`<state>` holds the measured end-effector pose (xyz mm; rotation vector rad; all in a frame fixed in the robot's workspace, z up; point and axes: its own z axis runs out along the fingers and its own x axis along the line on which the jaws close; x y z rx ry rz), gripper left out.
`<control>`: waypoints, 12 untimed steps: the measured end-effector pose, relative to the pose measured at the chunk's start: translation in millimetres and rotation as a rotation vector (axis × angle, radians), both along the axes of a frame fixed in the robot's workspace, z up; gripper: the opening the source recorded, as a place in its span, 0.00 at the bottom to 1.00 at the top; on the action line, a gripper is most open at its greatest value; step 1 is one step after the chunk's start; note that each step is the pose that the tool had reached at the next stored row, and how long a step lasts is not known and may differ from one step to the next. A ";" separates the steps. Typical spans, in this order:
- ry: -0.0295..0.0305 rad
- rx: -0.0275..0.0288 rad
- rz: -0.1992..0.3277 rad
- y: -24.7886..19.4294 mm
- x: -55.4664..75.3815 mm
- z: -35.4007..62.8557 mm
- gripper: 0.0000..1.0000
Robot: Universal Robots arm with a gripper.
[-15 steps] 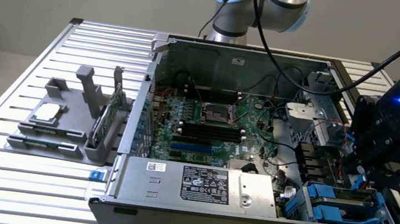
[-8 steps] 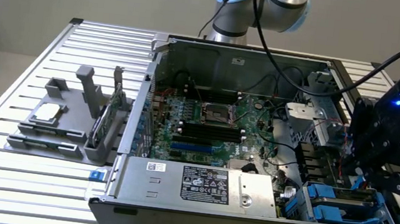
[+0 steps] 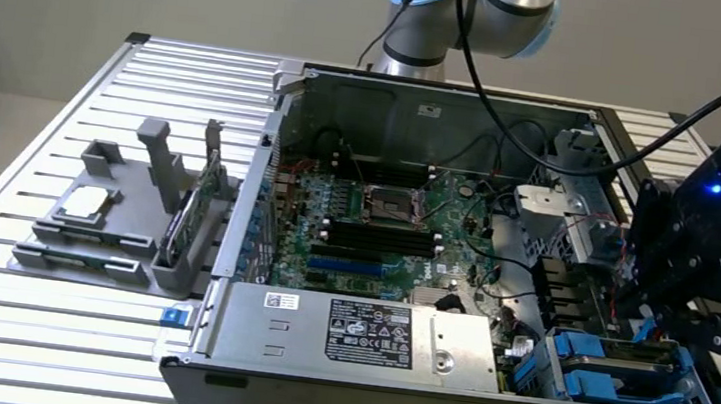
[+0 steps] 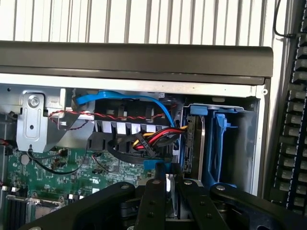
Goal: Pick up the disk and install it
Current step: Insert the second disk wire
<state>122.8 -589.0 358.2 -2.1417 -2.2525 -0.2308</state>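
Claw [image 4: 168, 184]: low centre of the wrist view, its dark linkage arms drawn close together, nearly shut; what it holds, if anything, I cannot tell. In the exterior view the black claw body [image 3: 694, 282] hangs at the right of the frame above the drive bays.
Disk [image 4: 194, 143]: on edge in the drive bay at right of centre in the wrist view, a grey slab just beside the blue carrier rails [image 4: 218, 143].
Bay edges: the grey case wall [image 4: 256, 139] closes the bay on the right; red, yellow and blue cables [image 4: 158, 136] crowd its left side.
Open room: the open computer case [image 3: 384, 114] exposes the green motherboard [image 3: 372, 228]; the power supply [image 3: 361, 333] fills the lower centre.
Counter [image 3: 46, 129]: ribbed metal slats; a grey fixture [image 3: 110, 221] sits at left of the exterior view, close beside the case.
Room: plain pale wall behind.
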 end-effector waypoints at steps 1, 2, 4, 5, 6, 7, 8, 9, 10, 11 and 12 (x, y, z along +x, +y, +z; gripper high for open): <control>-0.0003 -0.0014 0.000 -0.1 0.0 -0.1 0.16; -0.0004 -0.0033 0.000 -0.1 0.0 -0.1 0.16; -0.0006 -0.0062 0.000 0.0 0.0 -0.1 0.16; -0.0006 -0.0075 -0.001 -0.1 0.0 -0.1 0.16; -0.0006 -0.0089 -0.001 -0.1 0.0 -0.2 0.16; -0.0006 -0.0106 -0.001 -0.1 0.0 -0.2 0.16; -0.0006 -0.0123 -0.002 -0.2 0.0 -0.3 0.16; -0.0005 -0.0147 -0.003 -0.3 0.0 -0.3 0.16; -0.0005 -0.0171 -0.004 -0.4 0.0 -0.3 0.16; -0.0005 -0.0197 -0.005 -0.4 0.0 -0.4 0.16; -0.0005 -0.0226 -0.007 -0.5 0.0 -0.4 0.16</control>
